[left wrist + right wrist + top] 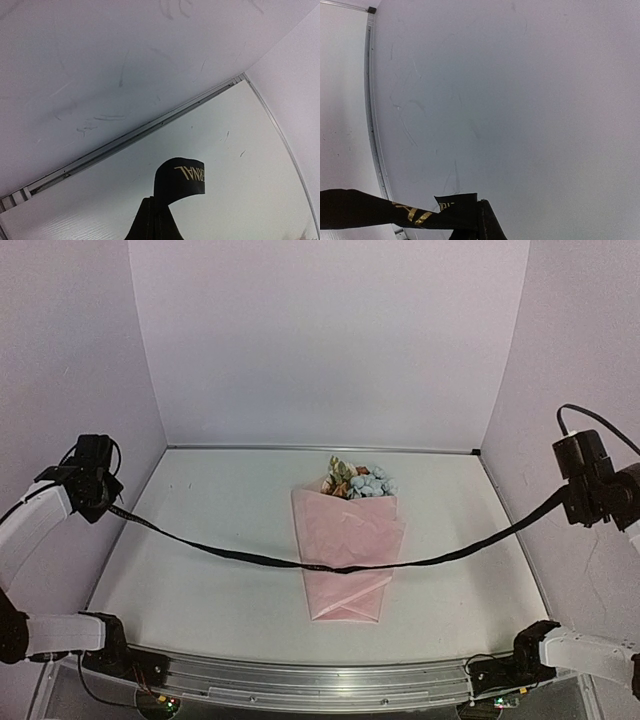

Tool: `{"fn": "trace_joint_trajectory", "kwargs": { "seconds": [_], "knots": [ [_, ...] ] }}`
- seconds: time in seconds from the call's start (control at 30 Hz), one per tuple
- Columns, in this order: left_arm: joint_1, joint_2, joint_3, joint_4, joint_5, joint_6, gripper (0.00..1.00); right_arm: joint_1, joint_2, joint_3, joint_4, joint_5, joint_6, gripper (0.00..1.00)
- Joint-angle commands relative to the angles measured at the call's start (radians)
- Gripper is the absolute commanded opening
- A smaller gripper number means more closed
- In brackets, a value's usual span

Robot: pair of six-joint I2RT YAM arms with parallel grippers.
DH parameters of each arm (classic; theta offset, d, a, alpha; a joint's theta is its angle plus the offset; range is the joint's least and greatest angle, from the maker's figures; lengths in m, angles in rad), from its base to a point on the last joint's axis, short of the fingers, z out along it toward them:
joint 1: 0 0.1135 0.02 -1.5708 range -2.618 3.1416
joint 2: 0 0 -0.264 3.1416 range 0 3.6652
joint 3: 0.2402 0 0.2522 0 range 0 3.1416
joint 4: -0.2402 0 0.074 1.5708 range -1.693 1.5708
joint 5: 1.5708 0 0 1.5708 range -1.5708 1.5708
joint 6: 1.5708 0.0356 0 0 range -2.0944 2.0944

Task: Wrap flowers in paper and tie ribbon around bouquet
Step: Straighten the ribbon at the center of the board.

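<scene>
Black ribbon (pixel 230 553) runs in one long, sagging line from the left of the table (pixel 200 500) to the right. The left gripper (pixel 105 505) is clamped on one end and the right gripper (pixel 570 498) on the other. In each wrist view a short lettered tail sticks out past closed fingers. Both grippers hang raised at the table's side edges, close to the walls (pixel 330 340) and well apart from each other. That spread probably serves to take up the ribbon's length and keep it flat and untwisted.

The bouquet (pixel 348 550) lies in the middle of the table. Its paper (pixel 345 525) is already folded into a cone, with the point towards the near edge. The flowers (pixel 360 480) show from the wide far end, so the wrapping looks done and the tying is the step in hand.

The ribbon's lowest stretch crosses over the cone in its nearer half, where the stems would sit. That seems a sensible place for a band, since the cone is narrower there and the blooms are clear of it. Whether the ribbon rests on the paper or hangs just above it, I cannot tell.

Holding only the tips leaves the whole middle free to wrap. The next move likely calls for bringing the two ends round the cone and crossing them. The light cone could easily slide or unfold under the pull.
</scene>
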Motion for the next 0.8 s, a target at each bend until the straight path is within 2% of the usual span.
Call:
{"fn": "trace_joint_trajectory", "kwargs": {
  "seconds": [0.0, 0.3, 0.33, 0.4, 0.47, 0.5, 0.63, 0.77],
  "knots": [
    [0.006, 0.014, -0.064, 0.009, 0.046, -0.034, 0.0, -0.075, 0.065, -0.024, -0.026, 0.001, 0.014, 0.0],
    [0.006, 0.082, -0.197, 0.053, 0.051, -0.15, 0.01, -0.225, 0.176, -0.18, -0.087, -0.117, 0.258, 0.0],
    [0.005, 0.08, -0.206, 0.054, 0.049, -0.16, 0.07, -0.235, 0.194, -0.184, -0.097, -0.129, 0.277, 0.0],
    [0.006, 0.073, -0.22, 0.061, 0.044, -0.173, 0.16, -0.251, 0.218, -0.187, -0.113, -0.147, 0.314, 0.06],
    [0.006, 0.068, -0.226, 0.058, 0.033, -0.186, 0.21, -0.259, 0.232, -0.189, -0.123, -0.176, 0.335, 0.15],
    [0.006, 0.066, -0.226, 0.052, 0.026, -0.194, 0.27, -0.261, 0.238, -0.19, -0.127, -0.194, 0.346, 0.25],
    [0.006, 0.043, -0.22, 0.045, 0.006, -0.209, 0.67, -0.262, 0.252, -0.185, -0.149, -0.26, 0.385, 0.55],
    [0.006, 0.031, -0.179, 0.061, 0.024, -0.14, 0.88, -0.262, 0.247, -0.152, -0.197, -0.333, 0.431, 0.8]
  ]
}}
